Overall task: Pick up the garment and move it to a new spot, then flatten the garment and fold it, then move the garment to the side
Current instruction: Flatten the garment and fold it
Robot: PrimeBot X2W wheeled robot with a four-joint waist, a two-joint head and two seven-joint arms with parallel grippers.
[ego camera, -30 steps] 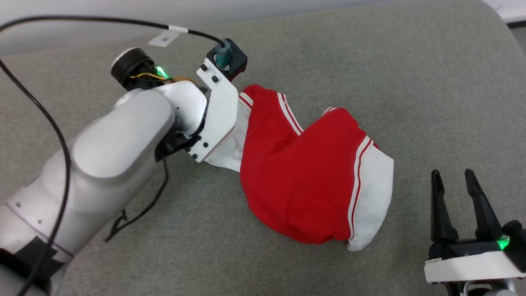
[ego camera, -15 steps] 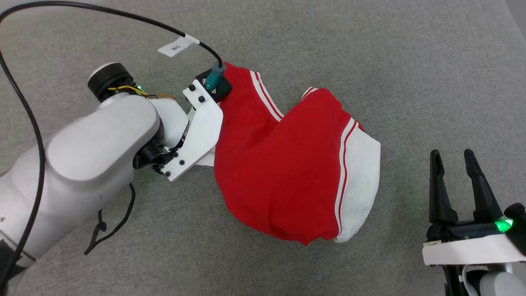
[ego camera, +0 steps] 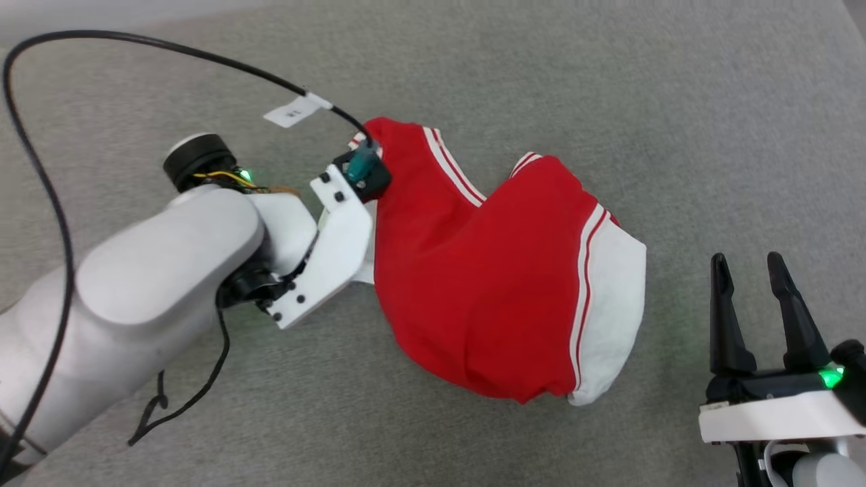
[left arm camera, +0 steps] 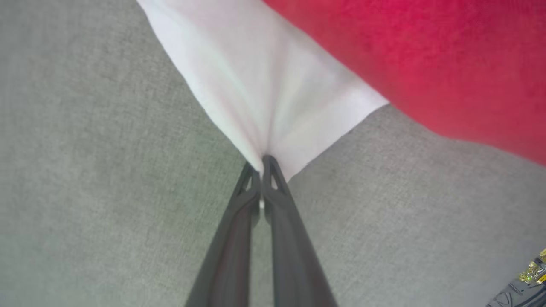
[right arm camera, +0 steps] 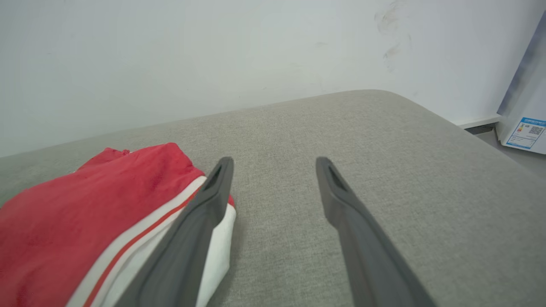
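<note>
Grey fabric cushion (ego camera: 609, 101) bears the crumpled garment (ego camera: 487, 284).

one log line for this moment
stage: pick up | left gripper: shut on garment sleeve | right gripper: open, clear of garment | garment: bunched on cushion

The garment (ego camera: 487, 291) is red, its sleeves white, trimmed with red-and-white stripes. At the tips of the left gripper's (left arm camera: 261, 164) dark grey fingers the cloth is white, red farther out. Left of the right gripper's (ego camera: 747, 265) black fingers lies a white sleeve. The cushion (ego camera: 609, 101) under both is flecked grey-green weave. The left arm (ego camera: 155, 270) is pale grey, its wrist plate (ego camera: 331, 257) white.
</note>
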